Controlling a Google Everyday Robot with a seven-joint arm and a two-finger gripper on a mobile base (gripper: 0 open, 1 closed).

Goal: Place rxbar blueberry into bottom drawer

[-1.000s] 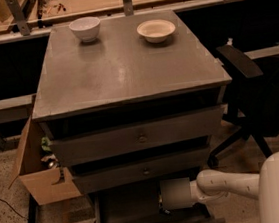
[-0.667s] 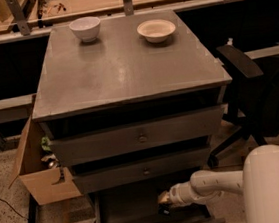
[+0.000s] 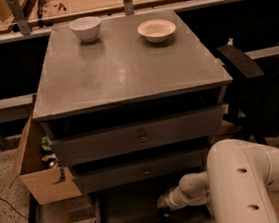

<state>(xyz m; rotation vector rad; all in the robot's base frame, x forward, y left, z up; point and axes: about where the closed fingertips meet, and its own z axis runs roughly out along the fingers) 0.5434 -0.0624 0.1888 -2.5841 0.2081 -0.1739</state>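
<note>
**Gripper down in the open bottom drawer**

My gripper (image 3: 164,205) sits low inside the bottom drawer (image 3: 128,213), which is pulled out toward me. My white arm (image 3: 248,181) reaches in from the right. Whether the gripper is spread, closed or pinching something I cannot tell, because its tip is dark against the dark drawer floor. For the same reason I cannot make out the rxbar blueberry there or anywhere else.

The drawer floor runs off to the left of the gripper, and the drawer's grey front edge lies just nearer to me. Directly above and a little behind the gripper is the middle drawer (image 3: 136,173), closed, with its small knob (image 3: 146,171) almost straight over the tip. Higher again is the top drawer (image 3: 141,137), also closed.

Far above, on the grey desk (image 3: 120,70), two bowls stand well apart at the back edge. The white bowl (image 3: 85,28) is up and to the left, and the shallow cream bowl (image 3: 156,29) is more nearly overhead.

Left of the gripper, beside the drawers, an open cardboard box (image 3: 39,183) stands on the floor. To the right, beyond my arm, is a black office chair (image 3: 258,95).
</note>
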